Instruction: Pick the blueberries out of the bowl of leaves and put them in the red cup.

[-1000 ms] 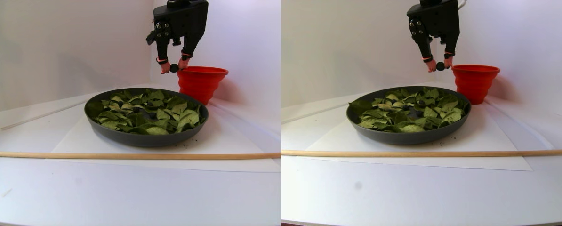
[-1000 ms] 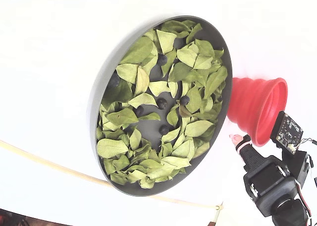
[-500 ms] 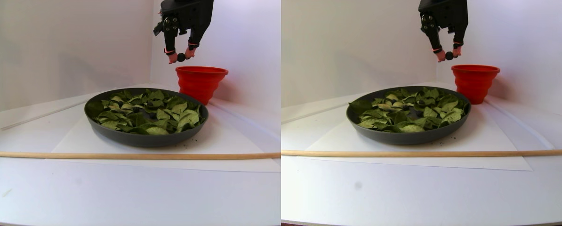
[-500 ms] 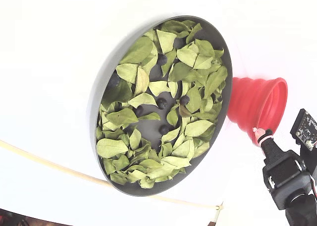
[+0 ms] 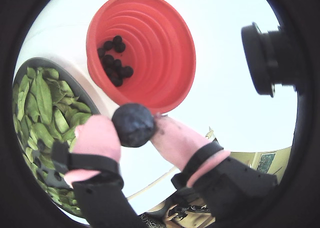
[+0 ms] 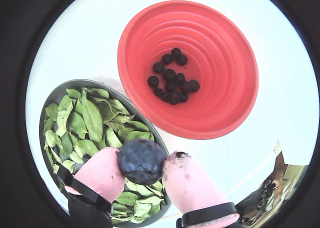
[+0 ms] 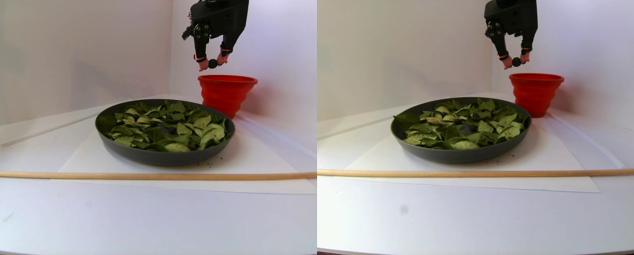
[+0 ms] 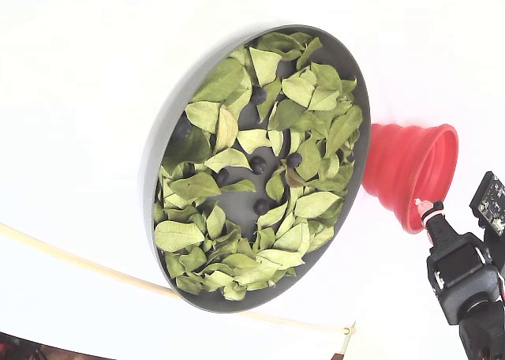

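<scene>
White worktop point(image 7: 136, 223) carries everything, with a thin wooden rod point(image 7: 136, 175) lying across it in front of the bowl point(image 8: 158, 163). The bowl, a wide dark grey dish, holds a bed of green leaves point(image 8: 225, 80), and a few blueberries point(image 8: 257, 164) lie among them near the middle. Just beside the bowl stands the red cup point(image 6: 235, 53), overlapped by its rim in the stereo pair view; both wrist views show a cluster of dark berries point(image 6: 172, 80) at its bottom. The black arm point(image 8: 465, 285) reaches in above the cup. Its gripper point(image 6: 142, 163) is clenched on one large blueberry point(image 6: 141, 161), pinched between two pink fingertips point(image 6: 190, 185), hanging above the near edge of the cup's rim.
</scene>
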Controlling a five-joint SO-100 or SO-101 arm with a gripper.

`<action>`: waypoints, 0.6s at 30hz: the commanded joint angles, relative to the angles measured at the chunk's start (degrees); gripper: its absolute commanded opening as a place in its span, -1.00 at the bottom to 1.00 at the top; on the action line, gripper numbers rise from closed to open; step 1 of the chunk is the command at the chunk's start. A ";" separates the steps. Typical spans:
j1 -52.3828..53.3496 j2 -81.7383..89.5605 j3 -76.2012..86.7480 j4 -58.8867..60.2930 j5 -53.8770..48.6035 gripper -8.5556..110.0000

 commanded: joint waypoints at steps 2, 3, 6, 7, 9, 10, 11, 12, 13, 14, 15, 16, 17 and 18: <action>2.55 -0.09 -6.33 -1.41 1.05 -0.63; 2.72 -0.53 -7.03 -1.41 1.23 -0.63; 3.25 -1.76 -8.88 -1.49 1.67 -0.63; 3.52 -2.20 -9.49 -1.49 1.67 -0.63; 3.96 -3.34 -10.46 -2.11 1.76 -0.63; 4.13 -3.96 -10.90 -2.64 1.76 -0.63; 4.22 -4.57 -11.25 -2.99 1.76 -0.63; 4.31 -5.01 -11.78 -3.25 1.67 -0.63; 4.31 -5.36 -12.30 -3.25 1.67 -0.63; 4.39 -5.71 -12.74 -3.25 1.85 -0.63; 4.48 -5.98 -13.18 -3.34 1.93 -0.63; 4.57 -6.15 -13.54 -3.60 2.29 -0.63; 4.66 -6.42 -13.97 -3.78 2.46 -0.63; 4.83 -6.86 -14.50 -3.78 2.64 -0.63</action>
